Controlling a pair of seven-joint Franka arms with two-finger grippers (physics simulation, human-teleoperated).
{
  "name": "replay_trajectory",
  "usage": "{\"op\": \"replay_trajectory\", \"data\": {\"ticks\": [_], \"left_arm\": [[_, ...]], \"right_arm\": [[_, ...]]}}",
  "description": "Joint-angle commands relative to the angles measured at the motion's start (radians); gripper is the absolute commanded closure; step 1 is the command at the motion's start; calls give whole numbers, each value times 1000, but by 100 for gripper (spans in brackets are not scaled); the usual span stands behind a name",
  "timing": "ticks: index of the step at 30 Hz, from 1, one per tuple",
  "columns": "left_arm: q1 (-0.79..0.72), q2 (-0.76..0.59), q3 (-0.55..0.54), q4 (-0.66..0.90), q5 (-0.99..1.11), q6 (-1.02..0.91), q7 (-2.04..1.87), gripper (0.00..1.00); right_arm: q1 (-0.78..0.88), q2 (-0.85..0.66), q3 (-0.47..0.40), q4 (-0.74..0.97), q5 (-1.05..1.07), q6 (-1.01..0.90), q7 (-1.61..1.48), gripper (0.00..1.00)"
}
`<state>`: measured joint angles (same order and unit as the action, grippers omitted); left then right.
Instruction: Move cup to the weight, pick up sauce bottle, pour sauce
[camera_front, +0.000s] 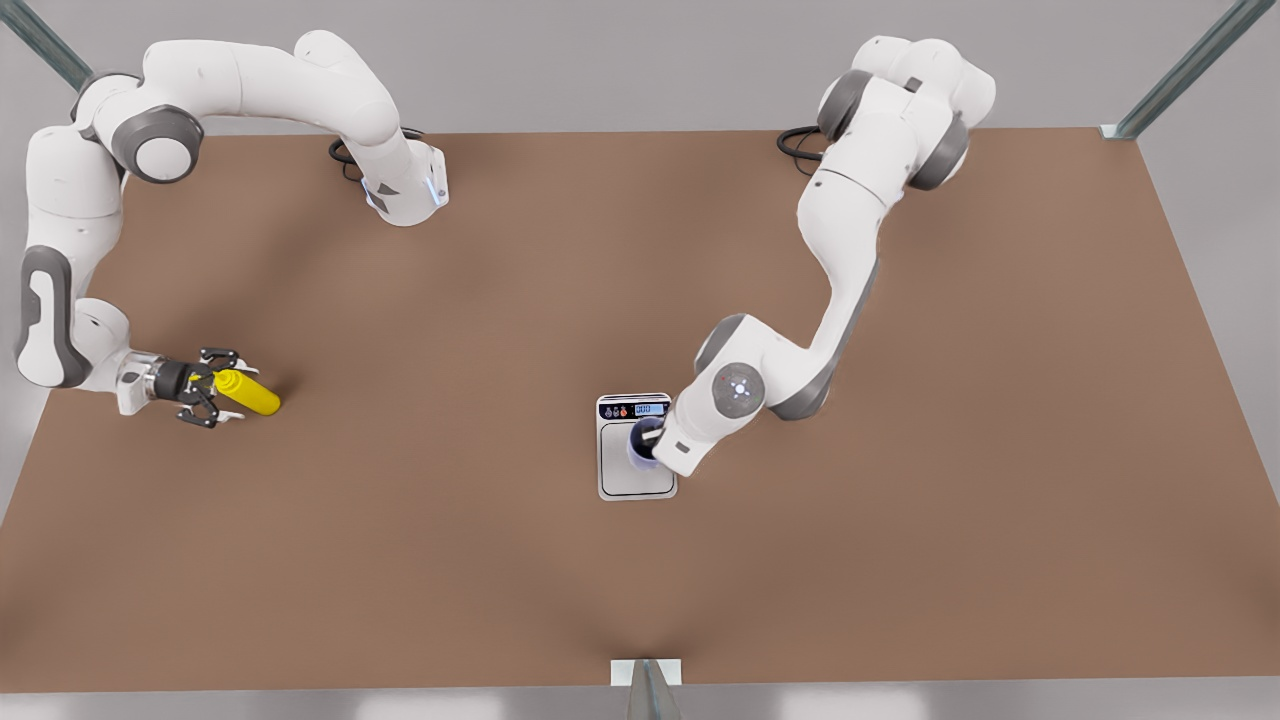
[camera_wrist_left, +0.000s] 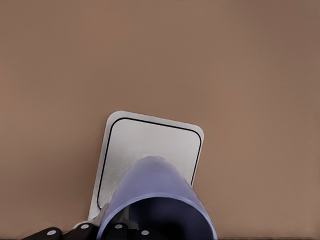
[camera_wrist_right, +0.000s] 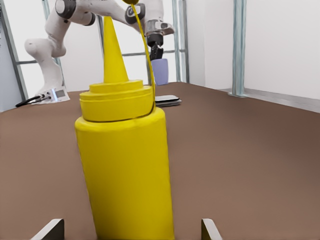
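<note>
The small handleless lavender-blue tumbler cup, slightly tapered and dark inside, hangs a little above the flat rectangular silver-white kitchen scale, as the right wrist view shows; from the front view it covers the upper half of the steel platform. The scale lies flat near the table's middle, its black control strip with blue display and coloured buttons at its 12 o'clock end. The small bright yellow squeeze bottle, cylindrical with a tapered pointed nozzle, stands upright on the brown tabletop well apart from the scale, out toward 9 o'clock in the front view
</note>
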<state>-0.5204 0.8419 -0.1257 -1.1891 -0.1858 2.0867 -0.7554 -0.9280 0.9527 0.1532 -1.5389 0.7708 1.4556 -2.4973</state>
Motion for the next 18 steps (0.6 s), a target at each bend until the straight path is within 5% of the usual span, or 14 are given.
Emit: {"op": "replay_trajectory", "data": {"ticks": [1,9,10,11,14,16,18], "left_arm": [[-4,2,0,0,43,-2,-4,79],[-9,39,0,-1,43,24,-2,79],[-6,39,1,-1,43,24,-1,74],[-4,39,1,-1,43,24,-2,57],[-3,39,1,-3,43,22,-2,55],[-3,37,1,-1,43,18,-2,55],[-3,37,1,-1,43,15,-4,55]], "right_arm": [[0,0,0,-1,2,2,0,0],[14,-11,2,-49,27,14,3,0],[15,-12,3,-56,36,15,3,0],[20,-12,3,-60,38,20,3,0],[21,-12,5,-66,38,29,6,0],[21,-12,5,-66,38,29,5,36],[21,-12,5,-66,38,29,11,45]]}}
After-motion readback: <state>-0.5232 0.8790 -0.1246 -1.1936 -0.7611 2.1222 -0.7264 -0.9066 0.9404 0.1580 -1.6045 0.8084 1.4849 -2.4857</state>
